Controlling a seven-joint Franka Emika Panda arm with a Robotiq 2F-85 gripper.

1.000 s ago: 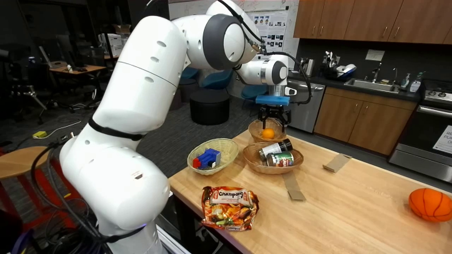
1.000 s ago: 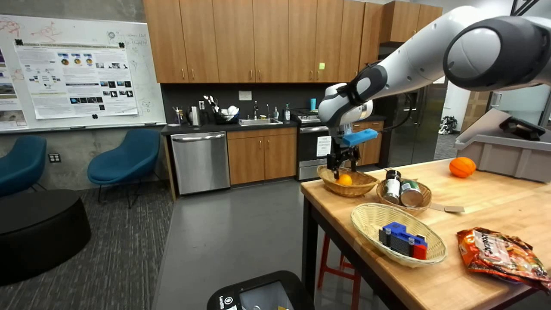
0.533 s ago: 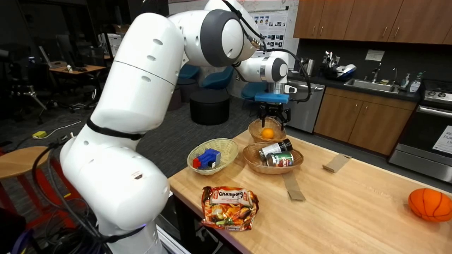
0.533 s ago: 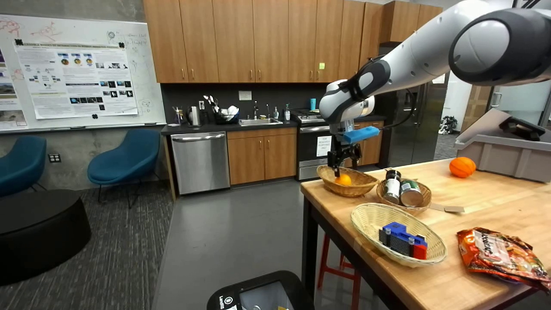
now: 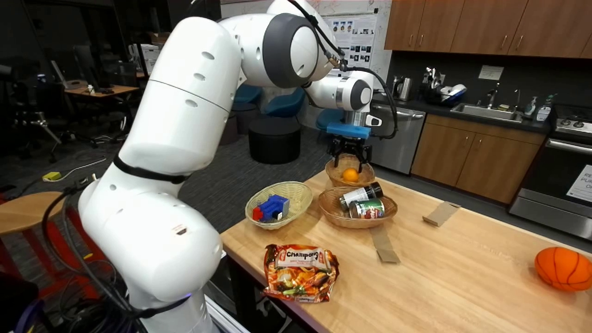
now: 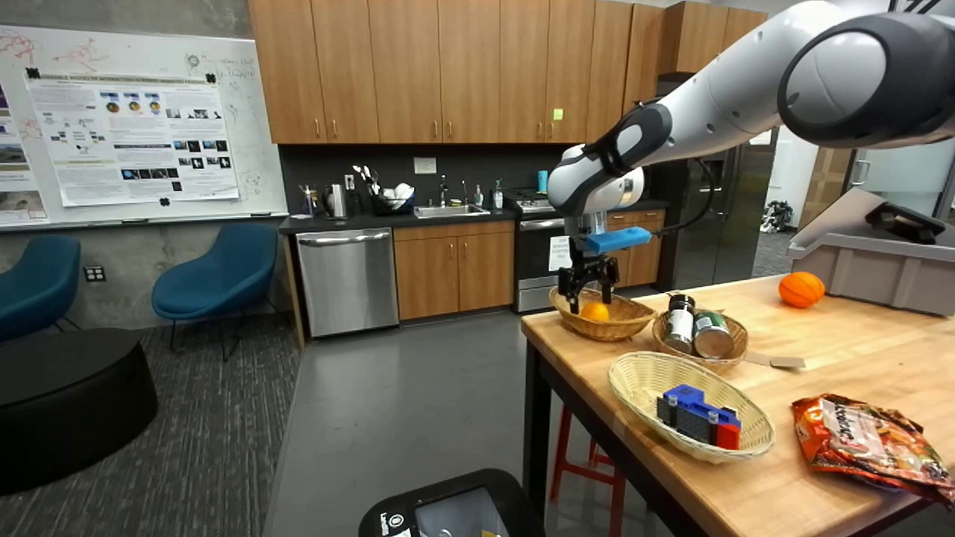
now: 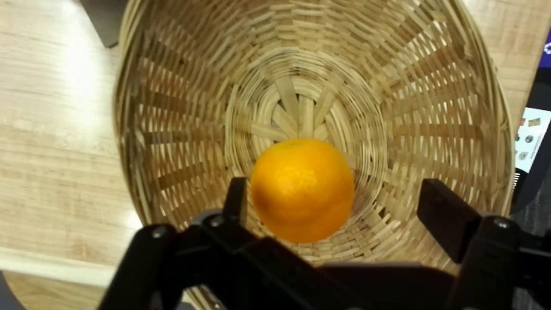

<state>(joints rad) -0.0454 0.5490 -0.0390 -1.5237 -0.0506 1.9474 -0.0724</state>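
My gripper [image 7: 334,189] is open and holds nothing. It hangs over a brown wicker basket [image 7: 185,86], and an orange [image 7: 302,191] lies in that basket. In the wrist view the orange is between the two fingers, close beside the left finger and well apart from the right one. In both exterior views the gripper [image 5: 348,165] [image 6: 590,300] is above the basket [image 5: 332,177] [image 6: 608,331], with the fingertips around the height of the orange's top or a little above. The orange [image 5: 350,175] [image 6: 595,312] rests on the basket's bottom.
A second brown basket [image 5: 333,221] holds a can [image 5: 367,209] and a black-capped bottle [image 5: 358,196]. A pale basket [image 5: 303,196] holds a blue block toy [image 5: 274,206]. A noodle packet [image 5: 300,273], cardboard strips [image 5: 441,213], an orange ball [image 5: 564,268] and a grey bin [image 6: 873,272] also stand on the table.
My gripper has shifted a little to the left in both exterior views. The fingers stay open. The orange has barely moved.
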